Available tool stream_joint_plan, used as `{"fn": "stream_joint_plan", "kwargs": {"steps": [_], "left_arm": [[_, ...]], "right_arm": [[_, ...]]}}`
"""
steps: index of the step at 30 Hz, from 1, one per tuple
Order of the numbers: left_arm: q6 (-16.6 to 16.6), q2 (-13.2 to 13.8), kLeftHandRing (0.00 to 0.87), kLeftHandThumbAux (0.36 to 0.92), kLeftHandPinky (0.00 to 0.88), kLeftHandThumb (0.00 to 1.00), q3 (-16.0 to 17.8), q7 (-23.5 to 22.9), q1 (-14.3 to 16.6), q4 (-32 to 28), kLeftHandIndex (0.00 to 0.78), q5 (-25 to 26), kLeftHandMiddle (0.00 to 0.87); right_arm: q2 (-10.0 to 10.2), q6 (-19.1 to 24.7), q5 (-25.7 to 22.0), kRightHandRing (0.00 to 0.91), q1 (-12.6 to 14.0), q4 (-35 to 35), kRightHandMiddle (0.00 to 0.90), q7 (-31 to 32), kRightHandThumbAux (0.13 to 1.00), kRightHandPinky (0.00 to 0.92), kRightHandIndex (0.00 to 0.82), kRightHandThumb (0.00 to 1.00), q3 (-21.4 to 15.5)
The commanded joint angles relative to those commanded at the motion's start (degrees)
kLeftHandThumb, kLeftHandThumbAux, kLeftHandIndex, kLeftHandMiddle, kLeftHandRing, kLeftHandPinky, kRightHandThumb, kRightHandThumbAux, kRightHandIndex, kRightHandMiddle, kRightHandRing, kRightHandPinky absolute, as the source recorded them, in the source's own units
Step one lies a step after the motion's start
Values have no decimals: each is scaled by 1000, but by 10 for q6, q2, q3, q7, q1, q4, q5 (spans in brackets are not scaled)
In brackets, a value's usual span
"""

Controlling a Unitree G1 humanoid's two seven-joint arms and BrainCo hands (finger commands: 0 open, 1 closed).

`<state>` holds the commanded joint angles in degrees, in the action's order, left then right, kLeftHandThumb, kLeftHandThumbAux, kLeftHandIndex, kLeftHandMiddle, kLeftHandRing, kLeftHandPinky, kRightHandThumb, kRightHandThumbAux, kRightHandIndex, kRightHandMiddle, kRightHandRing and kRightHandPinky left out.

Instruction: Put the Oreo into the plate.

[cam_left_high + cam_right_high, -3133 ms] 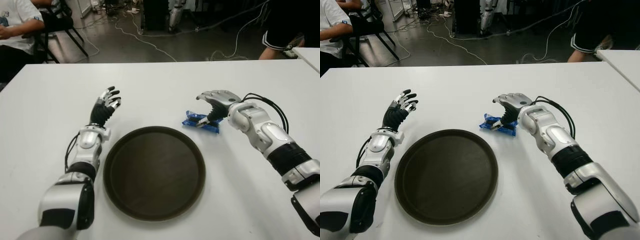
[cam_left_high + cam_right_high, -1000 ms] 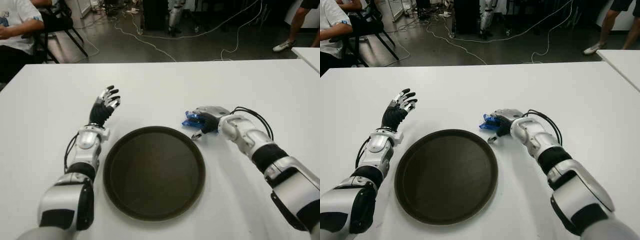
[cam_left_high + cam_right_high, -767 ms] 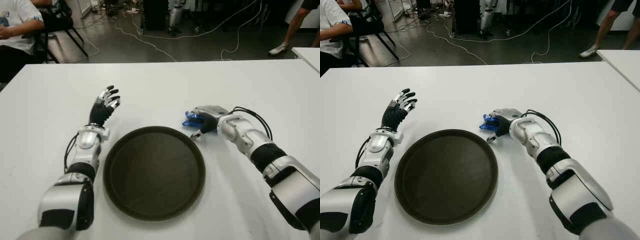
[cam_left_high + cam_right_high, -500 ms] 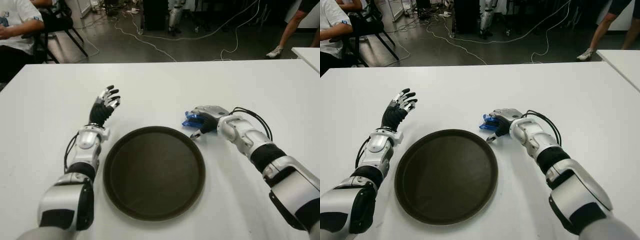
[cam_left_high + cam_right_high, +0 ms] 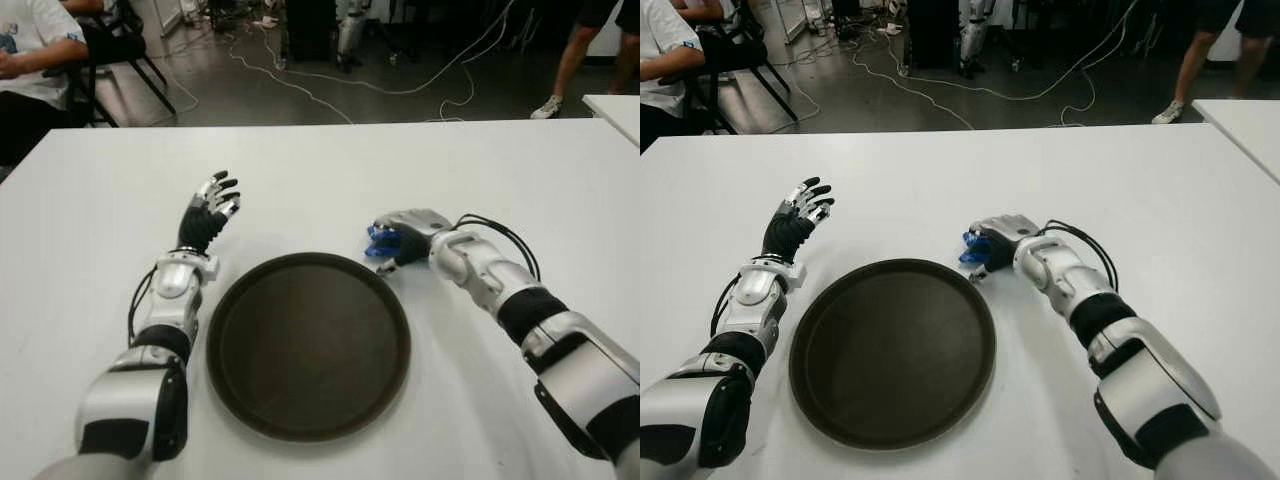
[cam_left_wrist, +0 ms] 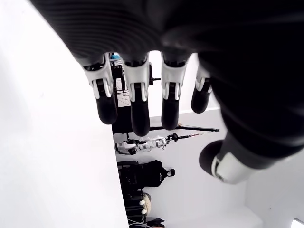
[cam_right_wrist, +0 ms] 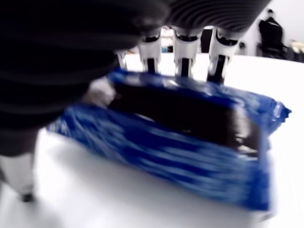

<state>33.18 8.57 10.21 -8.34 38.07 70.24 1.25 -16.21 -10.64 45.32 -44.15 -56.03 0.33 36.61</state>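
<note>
One white table (image 5: 300,170) carries a round dark plate (image 5: 308,345), empty so far. Just beyond the plate's far right rim, the right hand (image 5: 405,238) has its fingers wrapped over the blue Oreo pack (image 7: 190,137). It should squeeze firmly before lifting, then clear the rim and release over the middle. The left hand (image 5: 208,212), fingers spread and holding nothing, shows off the plate's far left.

Most of the blue Oreo pack (image 5: 380,240) hidden under the curled right hand (image 5: 403,237), pack print blurred in the right wrist view, seated person (image 5: 30,60) far left cut off by the picture's edge, standing person's legs (image 5: 575,50) far right likewise
</note>
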Motion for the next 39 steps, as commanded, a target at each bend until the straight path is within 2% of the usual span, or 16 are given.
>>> {"fn": "stream_joint_plan", "kwargs": {"steps": [4, 12, 29, 39], "left_arm": [[0, 1, 159, 668, 158, 202, 0, -1, 0, 0, 94, -1, 166], [2, 2, 163, 665, 166, 198, -1, -3, -1, -1, 97, -1, 172], [2, 5, 158, 665, 177, 219, -4, -1, -2, 0, 96, -4, 163], [0, 3, 153, 655, 152, 187, 1, -10, -3, -3, 84, 5, 156]], "right_arm": [[0, -9, 1, 567, -1, -5, 575, -18, 727, 551, 417, 669, -1], [5, -26, 1, 628, -6, -30, 636, -63, 730, 591, 426, 687, -2], [6, -36, -1, 636, -9, -44, 641, -88, 734, 599, 426, 684, -1], [5, -40, -3, 623, -7, -42, 624, -96, 733, 579, 425, 686, -4]]}}
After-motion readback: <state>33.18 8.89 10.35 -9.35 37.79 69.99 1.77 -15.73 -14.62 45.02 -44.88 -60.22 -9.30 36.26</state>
